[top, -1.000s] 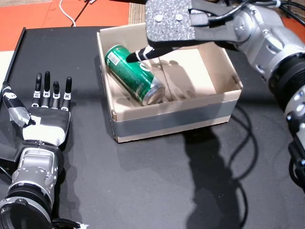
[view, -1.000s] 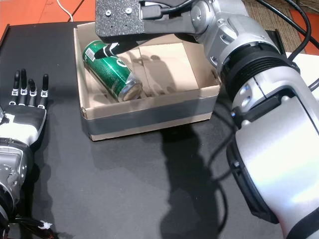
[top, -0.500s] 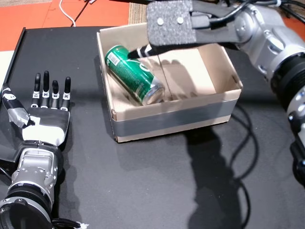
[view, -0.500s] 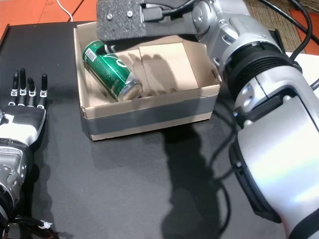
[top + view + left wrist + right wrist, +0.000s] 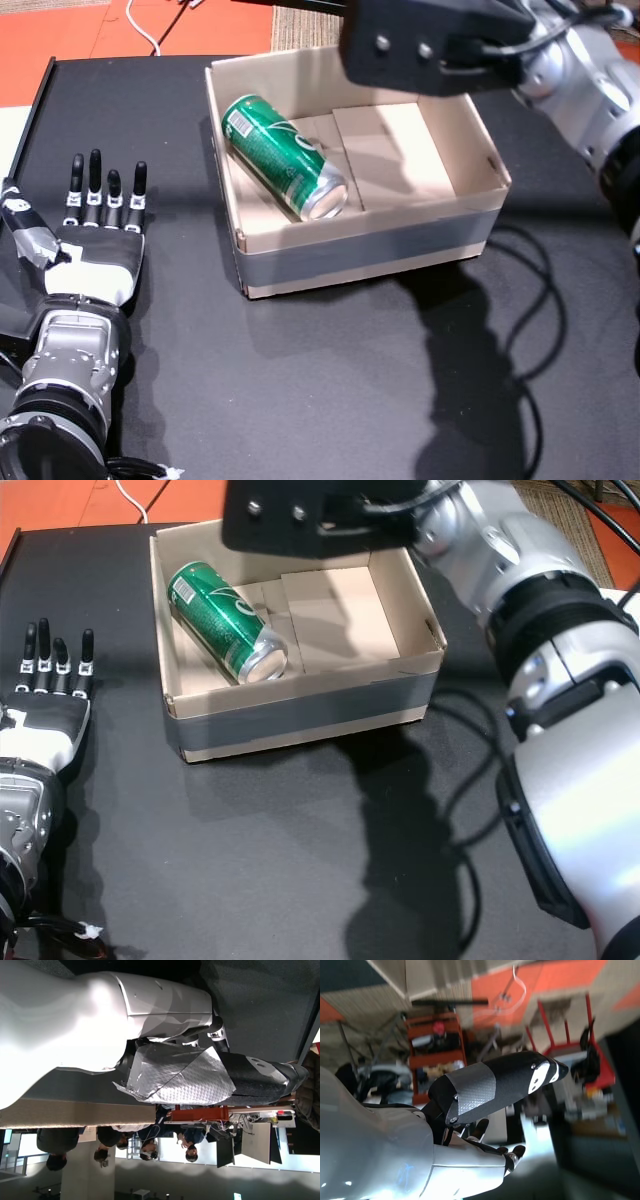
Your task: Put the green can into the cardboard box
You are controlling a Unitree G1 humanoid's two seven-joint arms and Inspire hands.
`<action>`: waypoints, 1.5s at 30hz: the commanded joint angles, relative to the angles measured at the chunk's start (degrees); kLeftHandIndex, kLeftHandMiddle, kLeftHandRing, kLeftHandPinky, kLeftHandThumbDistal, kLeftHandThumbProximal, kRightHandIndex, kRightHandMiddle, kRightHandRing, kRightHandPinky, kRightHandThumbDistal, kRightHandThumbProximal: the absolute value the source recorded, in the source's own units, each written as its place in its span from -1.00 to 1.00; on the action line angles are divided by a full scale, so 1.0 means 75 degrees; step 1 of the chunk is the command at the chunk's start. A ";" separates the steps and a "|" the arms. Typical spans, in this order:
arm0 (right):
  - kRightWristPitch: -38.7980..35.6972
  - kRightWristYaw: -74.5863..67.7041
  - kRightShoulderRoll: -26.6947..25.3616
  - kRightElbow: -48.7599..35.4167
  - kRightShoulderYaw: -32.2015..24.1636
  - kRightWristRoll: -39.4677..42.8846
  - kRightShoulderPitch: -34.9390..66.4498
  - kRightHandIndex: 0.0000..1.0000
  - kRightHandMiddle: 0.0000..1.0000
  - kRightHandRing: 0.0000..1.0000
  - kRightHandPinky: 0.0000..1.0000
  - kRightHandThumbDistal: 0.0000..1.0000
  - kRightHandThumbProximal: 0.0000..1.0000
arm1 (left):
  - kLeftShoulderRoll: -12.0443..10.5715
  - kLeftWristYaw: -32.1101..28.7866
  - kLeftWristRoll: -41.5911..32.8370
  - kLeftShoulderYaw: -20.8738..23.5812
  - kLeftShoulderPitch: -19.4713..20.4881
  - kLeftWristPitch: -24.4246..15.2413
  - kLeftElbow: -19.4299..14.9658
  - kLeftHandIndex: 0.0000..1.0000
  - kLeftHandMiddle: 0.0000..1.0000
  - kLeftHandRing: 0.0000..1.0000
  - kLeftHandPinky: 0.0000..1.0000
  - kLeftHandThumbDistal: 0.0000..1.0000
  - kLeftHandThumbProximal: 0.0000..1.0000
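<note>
The green can (image 5: 283,170) lies on its side in the left half of the cardboard box (image 5: 478,225), silver end toward the front wall, upper centre of both head views. The right hand (image 5: 430,45) hangs above the box's back edge and holds nothing, fingers apart in the wrist view. The left hand (image 5: 98,240) lies flat and released on the counter (image 5: 330,380). Placement looks done; I judge the right arm should lift straight clear without brushing the box walls.

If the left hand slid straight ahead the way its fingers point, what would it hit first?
Nothing nearby: the left hand points up the bare black table, passing left of the cardboard box. Depth is uncertain.
</note>
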 commanded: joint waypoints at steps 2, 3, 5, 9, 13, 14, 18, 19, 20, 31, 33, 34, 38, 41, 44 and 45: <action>-0.0674 -0.0386 -0.0368 -0.0370 -0.0011 0.0022 0.0542 0.51 0.68 0.85 0.98 0.77 0.27 | 0.0054 0.0120 0.0033 0.0000 0.0207 0.0081 0.0087 0.05 -0.40 -0.09 0.58 0.61 0.81; -0.0862 -0.0459 -0.0461 -0.0488 -0.0019 0.0033 0.0683 0.51 0.68 0.85 0.98 0.76 0.27 | 0.0065 0.0123 0.0025 0.0008 0.0209 0.0104 0.0088 0.07 -0.39 -0.09 0.58 0.62 0.80; -0.1271 -0.0753 -0.0687 -0.0870 -0.0079 0.0048 0.1085 0.45 0.64 0.83 0.97 0.86 0.26 | 0.0081 0.0148 0.0021 0.0015 0.0211 0.0125 0.0087 0.06 -0.41 -0.13 0.54 0.65 0.78; -0.2129 -0.1566 -0.1348 -0.2015 -0.0202 -0.0105 0.2077 0.53 0.71 0.87 0.95 0.85 0.28 | 0.0116 -0.0022 -0.0011 0.0042 0.0251 0.0216 0.0085 0.10 -0.37 -0.07 0.63 0.68 0.76; -0.2554 -0.2018 -0.2206 -0.3770 -0.0685 -0.0241 0.3341 0.54 0.69 0.88 0.96 0.75 0.23 | 0.0135 0.0000 0.0029 0.0020 0.0268 0.0206 0.0085 0.11 -0.39 -0.09 0.55 0.63 0.76; -0.2622 -0.2013 -0.2389 -0.4226 -0.0870 -0.0216 0.3666 0.47 0.66 0.88 0.95 0.81 0.21 | 0.0141 0.0014 0.0035 0.0015 0.0272 0.0210 0.0087 0.10 -0.39 -0.07 0.58 0.61 0.76; -0.2667 -0.1856 -0.2960 -0.5961 -0.1765 -0.0131 0.4961 0.44 0.67 0.88 0.93 0.95 0.22 | 0.0150 0.0100 0.0075 -0.0027 0.0260 0.0198 0.0088 0.08 -0.42 -0.12 0.53 0.63 0.78; -0.2620 -0.1897 -0.3052 -0.6377 -0.2030 -0.0152 0.5301 0.48 0.67 0.86 0.92 0.92 0.19 | 0.0150 0.0100 0.0074 -0.0029 0.0258 0.0191 0.0087 0.08 -0.40 -0.10 0.54 0.62 0.79; -0.2569 -0.1891 -0.3088 -0.6733 -0.2274 -0.0132 0.5600 0.49 0.67 0.84 0.91 0.95 0.18 | 0.0150 0.0100 0.0066 -0.0025 0.0256 0.0188 0.0086 0.09 -0.39 -0.09 0.57 0.63 0.78; -0.2238 -0.0754 -0.2516 -0.9732 -0.4363 0.0991 0.8511 0.49 0.65 0.74 0.83 1.00 0.01 | 0.0171 0.0011 0.0079 -0.0078 0.0287 0.0195 0.0087 0.10 -0.40 -0.13 0.60 0.70 0.87; -0.2504 -0.0638 -0.2413 -0.9744 -0.4521 0.1135 0.8954 0.46 0.63 0.72 0.81 0.90 0.01 | 0.0176 0.0035 0.0075 -0.0079 0.0286 0.0199 0.0089 0.12 -0.38 -0.12 0.60 0.70 0.84; -0.2600 -0.0610 -0.2344 -0.9719 -0.4593 0.1138 0.9170 0.39 0.60 0.71 0.81 0.89 0.06 | 0.0181 0.0060 0.0069 -0.0072 0.0283 0.0197 0.0089 0.13 -0.38 -0.12 0.60 0.68 0.83; -0.3019 -0.0078 -0.2077 -0.9283 -0.4468 0.1743 1.0117 0.30 0.55 0.66 0.85 0.84 0.22 | 0.0225 0.0091 0.0070 -0.0070 0.0279 0.0221 0.0092 0.12 -0.39 -0.13 0.58 0.70 0.83; -0.3646 0.0299 -0.1784 -0.8541 -0.4181 0.2171 1.0659 0.32 0.56 0.67 0.91 0.81 0.08 | 0.0256 0.0039 0.0086 -0.0083 0.0288 0.0230 0.0088 0.11 -0.39 -0.09 0.64 0.66 0.85; -0.4222 0.0116 -0.1276 -0.7630 -0.4196 0.1856 1.0895 0.23 0.55 0.72 0.92 0.81 0.05 | 0.0304 0.0107 0.0160 -0.0148 0.0285 0.0196 0.0088 0.11 -0.39 -0.08 0.60 0.63 0.88; -0.4308 -0.0262 -0.1031 -0.7312 -0.4297 0.1404 1.0981 0.19 0.54 0.71 0.92 0.75 0.15 | 0.0324 0.0090 0.0167 -0.0160 0.0291 0.0202 0.0088 0.11 -0.40 -0.08 0.58 0.65 0.86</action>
